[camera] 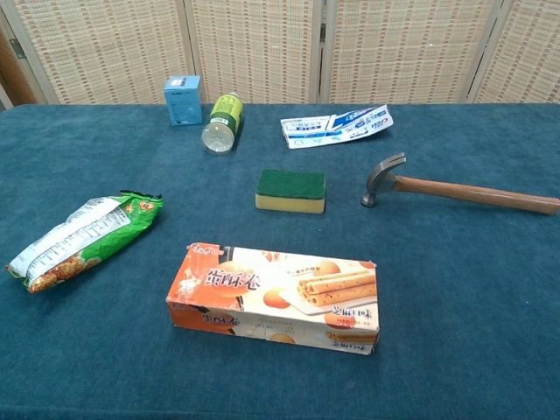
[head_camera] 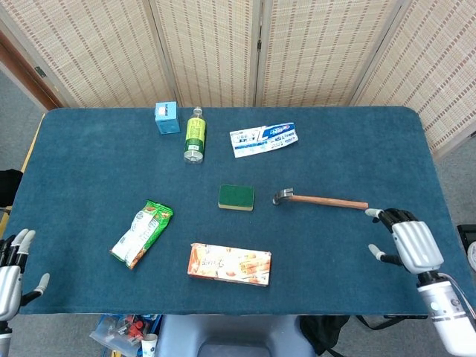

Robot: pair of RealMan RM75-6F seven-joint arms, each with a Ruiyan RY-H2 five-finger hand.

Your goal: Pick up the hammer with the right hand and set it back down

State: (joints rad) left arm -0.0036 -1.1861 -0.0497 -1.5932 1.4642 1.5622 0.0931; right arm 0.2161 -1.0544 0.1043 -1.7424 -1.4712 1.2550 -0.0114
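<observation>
Head view: wooden-handled, steel-headed hammer [head_camera: 320, 200] lies on the napped blue surface [head_camera: 357, 149] right of the sponge [head_camera: 236, 197]. Right hand [head_camera: 405, 242], fingers spread and empty, nears the handle; left hand [head_camera: 10, 271], empty too, is partly cropped.

woven folding screen [head_camera: 253, 44], blue-covered table [head_camera: 97, 171]

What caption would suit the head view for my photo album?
Open right hand nears the wooden-handled hammer lying on a blue table among snacks.
</observation>
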